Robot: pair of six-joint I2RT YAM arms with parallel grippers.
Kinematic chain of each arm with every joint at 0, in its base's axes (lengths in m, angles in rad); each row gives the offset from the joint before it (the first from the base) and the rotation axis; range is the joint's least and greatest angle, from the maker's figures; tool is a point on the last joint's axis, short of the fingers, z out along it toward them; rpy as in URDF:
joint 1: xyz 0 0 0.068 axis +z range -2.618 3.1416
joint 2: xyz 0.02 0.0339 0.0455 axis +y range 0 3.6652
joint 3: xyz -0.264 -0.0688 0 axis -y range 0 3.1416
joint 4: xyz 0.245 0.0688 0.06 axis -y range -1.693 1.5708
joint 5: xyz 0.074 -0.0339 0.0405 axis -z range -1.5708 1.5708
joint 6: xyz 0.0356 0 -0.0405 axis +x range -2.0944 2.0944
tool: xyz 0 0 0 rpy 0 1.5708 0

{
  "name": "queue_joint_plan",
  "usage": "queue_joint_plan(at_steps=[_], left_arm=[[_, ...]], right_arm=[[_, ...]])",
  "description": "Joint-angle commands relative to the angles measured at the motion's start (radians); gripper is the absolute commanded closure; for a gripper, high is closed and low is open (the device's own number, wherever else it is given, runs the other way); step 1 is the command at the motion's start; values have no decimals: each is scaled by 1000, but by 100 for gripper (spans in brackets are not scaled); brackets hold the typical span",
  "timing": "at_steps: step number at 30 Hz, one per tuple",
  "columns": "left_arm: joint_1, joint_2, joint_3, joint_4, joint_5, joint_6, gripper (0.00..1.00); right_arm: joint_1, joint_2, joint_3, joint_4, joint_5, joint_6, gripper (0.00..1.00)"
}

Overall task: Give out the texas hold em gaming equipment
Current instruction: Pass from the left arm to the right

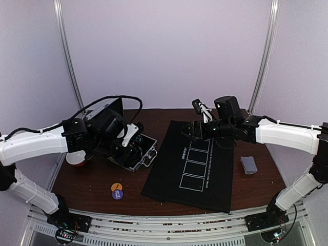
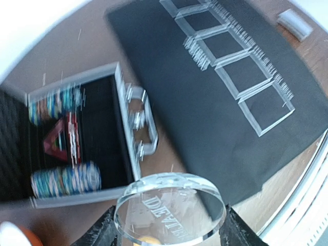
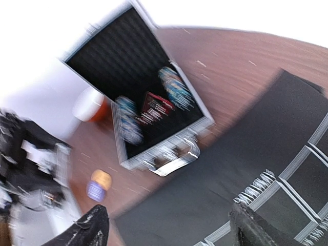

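A clear dealer disc (image 2: pixel 169 207), round and see-through with the word DEALER on its face, sits clamped between the two fingers of my left pincer (image 2: pixel 169 226); the disc is held in the air over the brown table (image 1: pixel 92 179), near the front corner of the silver case (image 1: pixel 132 149).

The case lies with its lid up, left of centre; inside it two rows of striped poker chips (image 2: pixel 65 179) rest on edge against black lining, with a red item (image 2: pixel 64 138) between them, too blurred to name.

On the table in front of the case an orange disc (image 1: pixel 116 187) and a purple disc (image 1: pixel 117 195) lie touching, the purple one nearer me; a grey-blue deck of cards (image 1: pixel 249 164) lies well apart from them, on bare wood just past the right edge of the black mat (image 1: pixel 195 174); the mat, printed with a row of white card outlines, covers the middle of the table.

My right pincer (image 3: pixel 171 230) hangs above the mat's far end, its fingers spread wide with nothing between them.

A red-and-white bowl (image 1: pixel 77 159) sits at the far left, beside the case.
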Motion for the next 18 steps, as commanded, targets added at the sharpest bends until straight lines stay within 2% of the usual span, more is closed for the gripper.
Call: queue_joint_plan(at_steps=[1, 7, 18], left_arm=[[-22, 50, 63, 202, -43, 196, 61], [-22, 105, 114, 301, -37, 260, 60], [-24, 132, 129, 321, -31, 263, 60]], right_arm=[[29, 6, -22, 309, -163, 229, 20], [98, 66, -32, 456, -170, 304, 27], [165, 222, 38, 478, -163, 300, 44]])
